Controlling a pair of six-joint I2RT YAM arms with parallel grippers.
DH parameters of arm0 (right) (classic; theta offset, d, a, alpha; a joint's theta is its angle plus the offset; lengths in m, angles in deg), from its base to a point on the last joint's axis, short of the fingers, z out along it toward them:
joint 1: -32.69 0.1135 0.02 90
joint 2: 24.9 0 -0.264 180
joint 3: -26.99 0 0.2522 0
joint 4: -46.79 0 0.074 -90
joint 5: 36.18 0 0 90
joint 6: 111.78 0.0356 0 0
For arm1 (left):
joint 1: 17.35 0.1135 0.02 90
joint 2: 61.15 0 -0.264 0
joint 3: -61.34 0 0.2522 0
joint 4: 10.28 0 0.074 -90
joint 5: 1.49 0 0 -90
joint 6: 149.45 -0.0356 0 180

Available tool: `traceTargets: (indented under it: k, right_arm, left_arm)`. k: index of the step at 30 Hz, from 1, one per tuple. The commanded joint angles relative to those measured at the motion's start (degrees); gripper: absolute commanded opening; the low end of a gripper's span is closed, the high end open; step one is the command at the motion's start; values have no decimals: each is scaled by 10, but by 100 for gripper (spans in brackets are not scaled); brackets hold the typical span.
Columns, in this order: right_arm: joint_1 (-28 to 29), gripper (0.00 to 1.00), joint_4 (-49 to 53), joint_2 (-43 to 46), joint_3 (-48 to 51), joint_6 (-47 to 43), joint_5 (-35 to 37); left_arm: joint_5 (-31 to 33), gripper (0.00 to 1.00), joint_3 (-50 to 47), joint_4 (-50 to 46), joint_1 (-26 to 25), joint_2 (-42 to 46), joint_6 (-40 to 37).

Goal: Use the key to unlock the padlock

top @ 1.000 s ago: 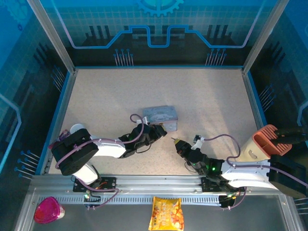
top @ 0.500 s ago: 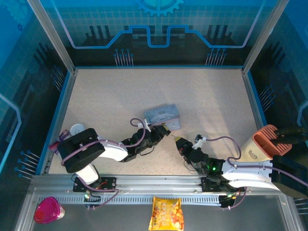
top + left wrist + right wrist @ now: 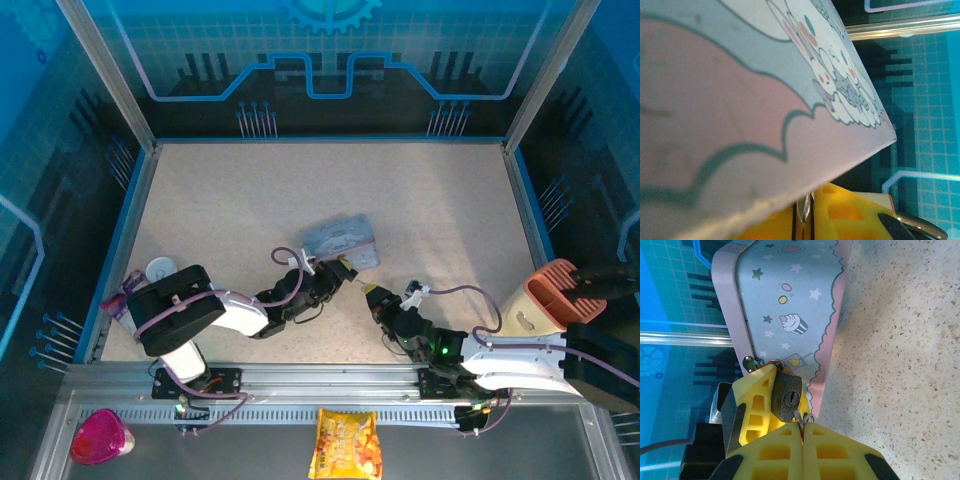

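Top view: bright, even light is falling on the desk [image 3: 430, 200]; shadows are lying soft.
Left wrist: the near tin [image 3: 730, 110] is blurring.
Right wrist: detail is reading sharp, evenly lit.

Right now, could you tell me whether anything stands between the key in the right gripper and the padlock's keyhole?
Nothing visible does: the padlock shows its keyhole to the right gripper, whose key sits right beside it.

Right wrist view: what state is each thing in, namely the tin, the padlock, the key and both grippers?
Pale blue printed tin box: lid shut, on the speckled table.
Small dark padlock: shackle through the tin's clasp, keyhole empty.
Silvery key: pinched, not inserted.
Left gripper: shut on the padlock.
Right gripper: shut on the key.
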Motion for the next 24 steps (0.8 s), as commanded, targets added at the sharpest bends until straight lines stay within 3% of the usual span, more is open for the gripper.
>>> traceTargets:
  k: [1,24]
  right_arm:
    - [4,0,-16,-4,-14,13,37]
    - [-4,0,-41,-24,-18,19,37]
  left_arm:
    - [11,0,2,73,-8,3,17]
    - [28,0,-2,87,-22,11,17]
